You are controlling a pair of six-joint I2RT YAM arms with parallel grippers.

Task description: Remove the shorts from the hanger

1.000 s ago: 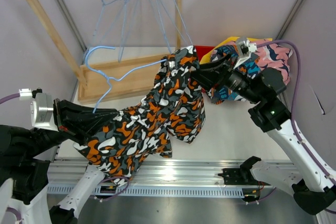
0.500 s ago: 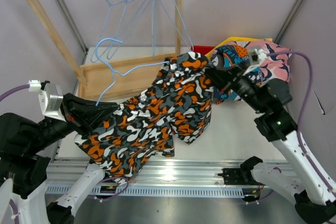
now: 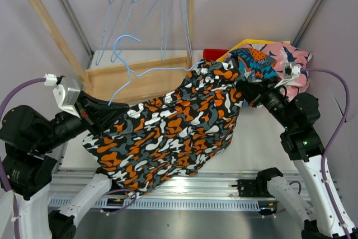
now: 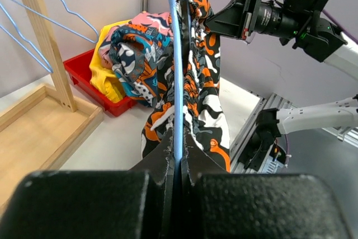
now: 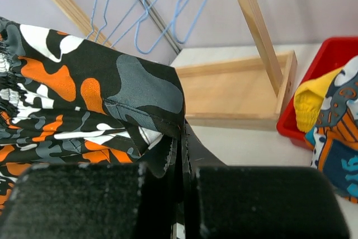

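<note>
At 9 o'clock my left claw (image 4: 179, 160) pinches the light-blue wire hanger (image 4: 175, 54); at 3 o'clock my right claw (image 5: 182, 138) pinches the orange-black-white cloth shorts (image 3: 173, 132). Bunched cloth could snag on the wire and yank the hanger loose.

Right gripper (image 5: 182, 134): black fingers pressed together, a hem of cloth pinched between them.
Orange-black-white shorts (image 5: 84, 93): the held item, spreading left from the grip, elastic waistband at the left edge.
Wooden rack (image 5: 235, 96): flat base on the table (image 5: 246, 144), slanted post rising from it.
Blue wire hangers (image 5: 142, 51): several, hanging from the rack's top bar.
Red tray (image 5: 319, 65): far right, holding yellow shorts (image 5: 310, 104) and teal-orange print shorts (image 5: 335, 144).
</note>
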